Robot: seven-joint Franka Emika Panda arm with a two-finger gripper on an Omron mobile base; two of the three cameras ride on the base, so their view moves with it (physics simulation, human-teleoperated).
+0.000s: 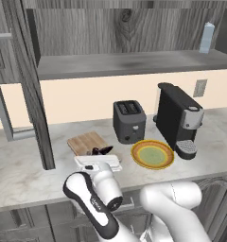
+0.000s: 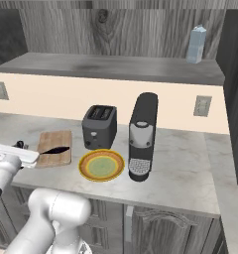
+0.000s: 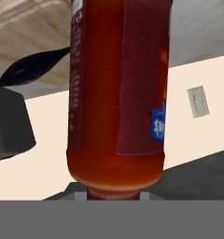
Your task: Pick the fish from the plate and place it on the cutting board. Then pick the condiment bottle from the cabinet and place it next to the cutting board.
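Gripping the condiment bottle (image 3: pixel 118 93), my claw (image 1: pixel 97 161) is closed tight around it, low centre-left of the left base view, at the near edge of the cutting board (image 1: pixel 86 142). The fish (image 2: pixel 55 150) already lies on that board; the plate (image 2: pixel 101 165) is bare. Second step, nearly done, I judge: next I lower the bottle upright onto the counter (image 2: pixel 180 163) beside the board, then let go.

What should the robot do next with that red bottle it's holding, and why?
Probably lower the condiment bottle onto the counter beside the cutting board and only then let go. The fish already lies on the board and the plate is bare, so that step looks done. The end effector, shut on the bottle, hangs at the board's near edge, so a short move down may do.
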